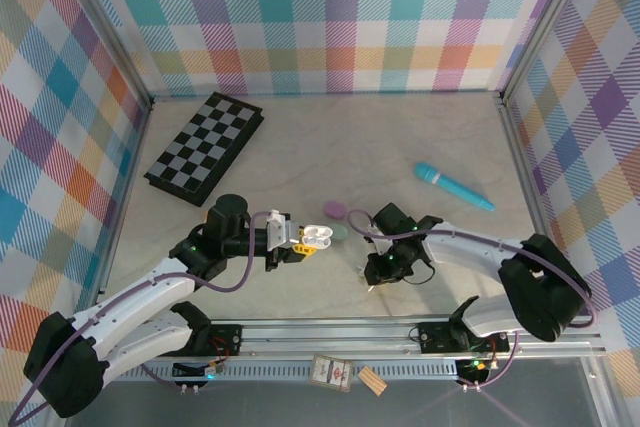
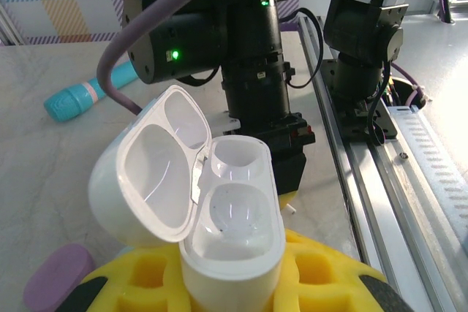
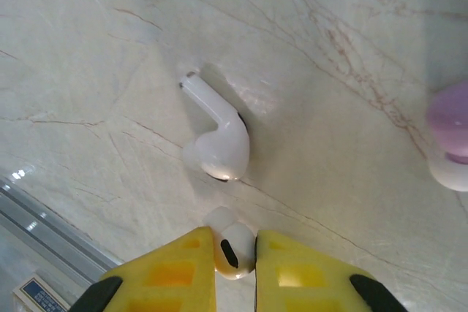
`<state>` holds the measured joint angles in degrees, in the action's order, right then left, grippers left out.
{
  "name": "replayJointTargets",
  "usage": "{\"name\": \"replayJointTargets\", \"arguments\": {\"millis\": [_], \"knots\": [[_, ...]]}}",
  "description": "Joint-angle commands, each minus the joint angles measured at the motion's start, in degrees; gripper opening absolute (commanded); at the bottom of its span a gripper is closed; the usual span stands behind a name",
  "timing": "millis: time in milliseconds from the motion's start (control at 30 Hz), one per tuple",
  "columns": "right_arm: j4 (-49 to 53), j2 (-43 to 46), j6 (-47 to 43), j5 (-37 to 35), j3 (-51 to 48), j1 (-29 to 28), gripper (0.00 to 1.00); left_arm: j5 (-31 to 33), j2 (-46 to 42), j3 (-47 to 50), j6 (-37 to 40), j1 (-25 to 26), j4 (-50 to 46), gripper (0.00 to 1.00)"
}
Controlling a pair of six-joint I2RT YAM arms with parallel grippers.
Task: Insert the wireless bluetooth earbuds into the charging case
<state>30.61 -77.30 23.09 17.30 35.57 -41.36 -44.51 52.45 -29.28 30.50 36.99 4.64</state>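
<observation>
My left gripper (image 1: 298,245) is shut on a white charging case (image 2: 235,218) and holds it upright above the table. Its lid (image 2: 150,173) is swung open toward the back and both sockets are empty. The case (image 1: 316,235) hangs left of my right gripper (image 1: 375,273), which points down at the table. In the right wrist view, my right gripper (image 3: 234,255) is shut on a white earbud (image 3: 235,246) between the yellow fingertips (image 3: 175,268). A second white earbud (image 3: 218,140) lies on the table just beyond it, untouched.
A purple pebble-like case (image 1: 335,210) and a pale green one (image 1: 341,233) lie between the grippers. A turquoise stick (image 1: 455,188) lies at the right. A folded chessboard (image 1: 205,145) rests at the back left. A metal rail (image 1: 400,332) runs along the near edge.
</observation>
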Motion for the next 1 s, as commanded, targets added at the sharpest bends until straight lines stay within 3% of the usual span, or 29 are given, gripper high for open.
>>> {"name": "replayJointTargets", "arguments": {"millis": [0,267,567,967], "knots": [[0.1,3.06,-1.03,-2.81,0.7,-0.47,0.16,-2.1,0.2,-0.11,0.92,0.01,1.16,0.05],[-1.82,11.43,-3.52,-11.95,1.44,-0.89,0.16,-1.78,2.52,-0.67,-1.55,0.01,2.3,0.05],[-7.65,19.44,-16.27,-17.73,5.68,-1.9,0.15,-1.73,6.72,-2.36,-4.63,-0.08,3.12,0.05],[-7.52,19.09,-33.44,-17.72,15.44,-8.14,0.15,-2.99,12.27,-5.26,-10.14,-0.78,3.15,0.05]]}}
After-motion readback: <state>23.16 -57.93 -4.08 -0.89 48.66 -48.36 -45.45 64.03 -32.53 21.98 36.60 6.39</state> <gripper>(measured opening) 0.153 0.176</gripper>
